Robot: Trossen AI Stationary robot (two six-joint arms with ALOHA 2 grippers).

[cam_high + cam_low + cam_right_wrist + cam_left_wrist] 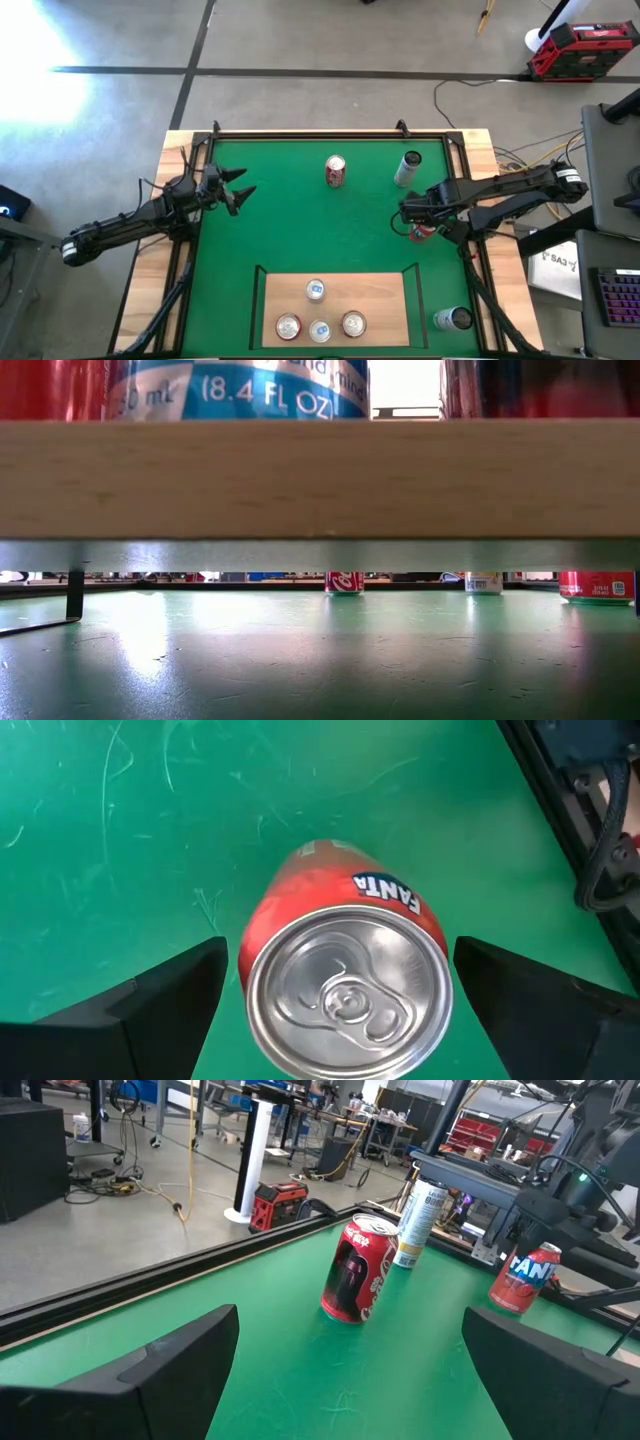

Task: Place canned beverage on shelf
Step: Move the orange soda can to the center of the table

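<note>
here the right tool [418, 218] hung over the fanta can [345, 975], which stood upright on the green mat [300, 230] near the mat's right edge, well apart from the shelf [380, 300]. its two fingers [160, 995] were spread wide on either side of the can with mat showing in the gaps, so the tool was released and grasped nothing. the can's silver top with its pull tab faced straight up at the wrist camera.

the left tool [240, 187] waited above the mat's left edge, its fingers [130, 1370] also spread apart and empty, pointed across the mat toward the red cola can [335, 171]. that can stood upright near the mat's far edge, with a pale can [408, 168] just to the right of it.

the shelf sat at the mat's near edge, a pale board with a thin black rail. four cans [317, 290] stood on it already, one toward the far side and three in a row nearer the front. another can [453, 319] rested on the green mat, right of the shelf. in the low view the shelf's wooden edge [320, 478] filled the upper part, with the mat beneath it.
</note>
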